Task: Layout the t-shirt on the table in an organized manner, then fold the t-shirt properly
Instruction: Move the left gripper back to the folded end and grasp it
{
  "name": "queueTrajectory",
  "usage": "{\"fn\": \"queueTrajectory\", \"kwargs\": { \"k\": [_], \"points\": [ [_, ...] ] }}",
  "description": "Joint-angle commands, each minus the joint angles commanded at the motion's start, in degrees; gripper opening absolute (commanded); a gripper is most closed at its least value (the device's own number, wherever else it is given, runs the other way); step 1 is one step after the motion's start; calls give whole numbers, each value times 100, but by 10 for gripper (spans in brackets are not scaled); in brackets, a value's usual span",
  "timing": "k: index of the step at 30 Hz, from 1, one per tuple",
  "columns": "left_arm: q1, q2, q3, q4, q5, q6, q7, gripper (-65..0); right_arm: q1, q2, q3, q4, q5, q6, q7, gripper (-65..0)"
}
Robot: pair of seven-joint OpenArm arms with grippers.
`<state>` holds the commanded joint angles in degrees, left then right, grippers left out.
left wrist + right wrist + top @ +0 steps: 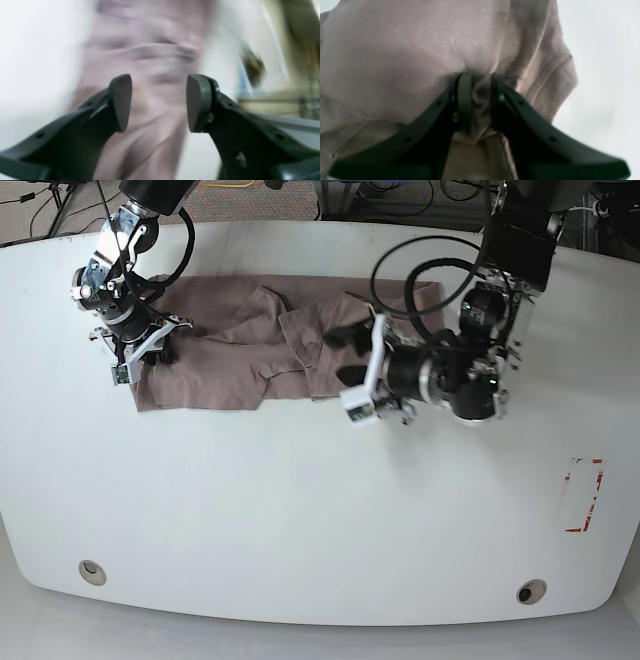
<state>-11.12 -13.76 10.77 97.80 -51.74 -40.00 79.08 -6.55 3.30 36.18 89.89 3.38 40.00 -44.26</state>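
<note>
The mauve t-shirt [230, 360] lies crumpled in a long strip across the far half of the white table [300, 510]. My right gripper [158, 350] is at the shirt's left end. In the right wrist view this gripper [481, 100] is shut on a bunched fold of the t-shirt [395, 50], with a hemmed edge hanging to its right. My left gripper [346, 354] hovers at the shirt's right part. Its wrist view is motion-blurred, but the left gripper [160, 102] is open with nothing between its pads, and the t-shirt [150, 50] lies beyond them.
A red tape rectangle [583, 495] marks the table near its right edge. Two metal grommet holes [92, 571] [531, 591] sit near the front corners. Cables and floor clutter [400, 200] lie beyond the far edge.
</note>
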Motion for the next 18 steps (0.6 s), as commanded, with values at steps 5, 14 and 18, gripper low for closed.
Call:
{"fn": "queueTrajectory", "kwargs": {
  "k": [5, 14, 18],
  "points": [
    [360, -9, -1011, 0, 167, 0, -88, -343, 0, 0, 0, 0, 18, 0, 0, -534],
    [993, 202, -1292, 26, 1204, 0, -404, -618, 9, 0, 0, 0, 18, 0, 0, -534],
    [1257, 211, -1284, -26, 1433, 0, -695, -612, 26, 0, 0, 0, 18, 0, 0, -534]
  ]
}}
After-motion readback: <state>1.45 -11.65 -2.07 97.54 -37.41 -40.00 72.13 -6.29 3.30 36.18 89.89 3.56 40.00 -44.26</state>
